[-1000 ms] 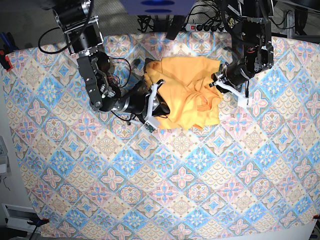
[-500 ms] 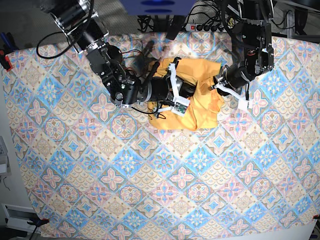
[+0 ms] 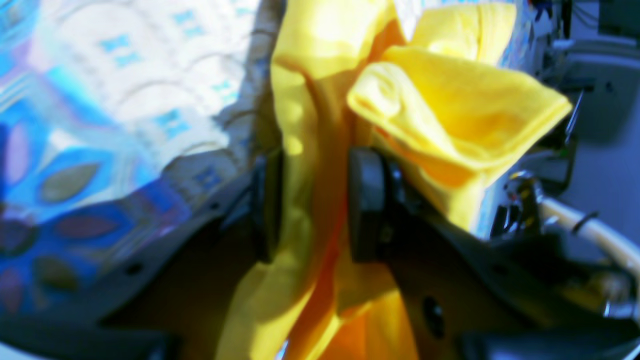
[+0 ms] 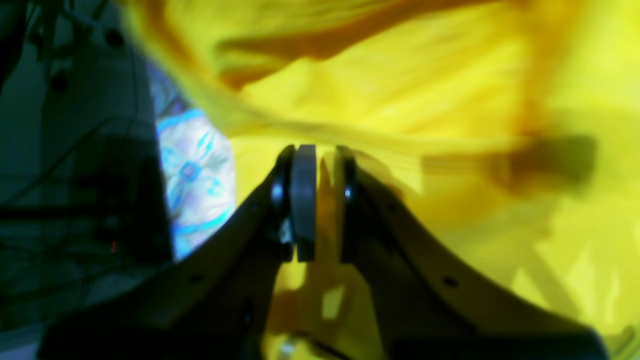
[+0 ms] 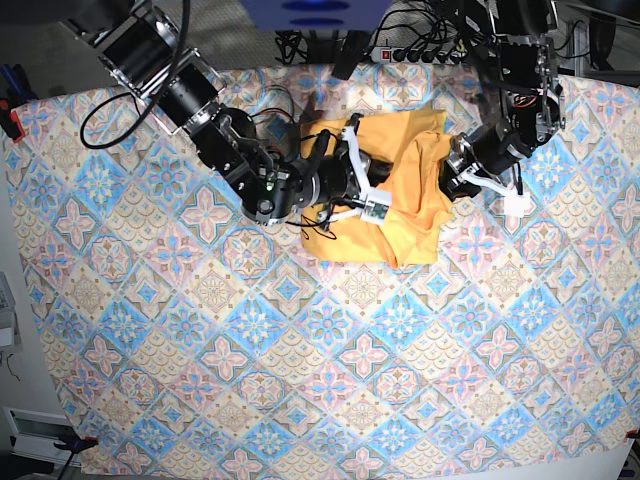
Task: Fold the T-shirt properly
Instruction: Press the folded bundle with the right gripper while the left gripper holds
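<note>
I am looking down from the base view at the shirt, which is lying bunched on the tablecloth toward twelve o'clock, a little right of centre. It is sitting in a rough heap with one layer turned over another, not flat.

My right arm is reaching in from eleven o'clock, and its gripper is sitting over the shirt's left half. In the right wrist view the right gripper is showing its jaws nearly together with a thin fold of yellow cloth between them, so I am reading that as clamped on the shirt. Everything beyond the fingers there is blurred yellow, with a sliver of tablecloth at nine o'clock.

My left arm is coming down from one o'clock, with its gripper at the shirt's right edge. In the left wrist view the left gripper is holding its jaws apart, and a hanging band of shirt is passing between them; I cannot tell whether the pads are pressing on it. A folded flap of cloth is standing up at one o'clock of the jaws, and the tablecloth is lying behind at ten o'clock.
</note>
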`<state>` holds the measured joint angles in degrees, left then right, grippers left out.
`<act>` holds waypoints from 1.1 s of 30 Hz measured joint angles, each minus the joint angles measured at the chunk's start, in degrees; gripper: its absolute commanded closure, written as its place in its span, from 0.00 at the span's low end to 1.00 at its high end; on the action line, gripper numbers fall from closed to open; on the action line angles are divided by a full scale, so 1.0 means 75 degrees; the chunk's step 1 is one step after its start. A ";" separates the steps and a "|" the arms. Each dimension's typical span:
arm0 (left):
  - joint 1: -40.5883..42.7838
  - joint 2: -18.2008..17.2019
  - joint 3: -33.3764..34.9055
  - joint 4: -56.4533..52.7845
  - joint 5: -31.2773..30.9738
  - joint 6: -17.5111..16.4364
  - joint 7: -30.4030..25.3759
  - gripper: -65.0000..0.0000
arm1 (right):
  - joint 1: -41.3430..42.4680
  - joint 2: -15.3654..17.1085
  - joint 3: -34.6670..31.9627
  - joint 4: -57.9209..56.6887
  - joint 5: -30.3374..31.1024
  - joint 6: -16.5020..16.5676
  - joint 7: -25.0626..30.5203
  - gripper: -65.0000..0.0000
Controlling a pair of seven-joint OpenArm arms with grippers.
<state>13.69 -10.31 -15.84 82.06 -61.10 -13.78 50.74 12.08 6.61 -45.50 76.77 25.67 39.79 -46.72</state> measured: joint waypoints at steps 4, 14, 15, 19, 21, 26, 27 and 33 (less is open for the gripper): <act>0.0015 0.0009 -0.0009 0.0000 -0.0003 0.0009 -0.0020 0.64 | -0.0227 0.0029 0.1026 0.0289 -0.0017 -0.0020 0.0003 0.90; 0.0079 -0.0017 0.0373 -0.0015 0.0402 0.0000 0.0038 0.63 | 0.0140 -0.0055 0.1329 0.0038 0.0044 0.0009 0.0417 0.73; 0.0085 -0.0006 0.0405 -0.0015 0.0425 -0.0020 0.0073 0.63 | 0.0216 -0.0073 0.1343 -0.0015 0.0035 0.0003 0.0423 0.69; 0.0082 -0.0015 0.0393 -0.0015 0.0458 -0.0012 0.0061 0.56 | 0.0329 -0.0335 0.1361 -0.0475 -0.0009 -0.0050 0.0391 0.65; 0.0085 -0.0020 0.0382 -0.0015 0.0458 -0.0017 0.0047 0.53 | 0.0289 -0.0635 0.1376 -0.0772 -0.0023 -0.0044 0.0647 0.65; 0.0099 -0.0023 0.0335 -0.0015 0.0463 -0.0020 0.0015 0.53 | 0.0408 -0.0880 0.1376 -0.1402 0.0000 0.0009 0.1443 0.65; 0.0131 -0.0023 0.0326 -0.0015 0.0431 -0.0020 -0.0009 0.53 | 0.0446 -0.0836 0.1384 -0.1399 0.0000 -0.0012 0.1457 0.65; 0.0428 -0.0003 -0.0259 -0.0015 0.0431 -0.0029 0.0006 0.53 | 0.0481 -0.0664 0.1332 -0.1279 0.0003 -0.0047 0.1297 0.65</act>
<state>16.91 -10.33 -17.78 81.95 -57.87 -14.00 50.78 15.68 1.63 -35.51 67.18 25.69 39.44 -36.99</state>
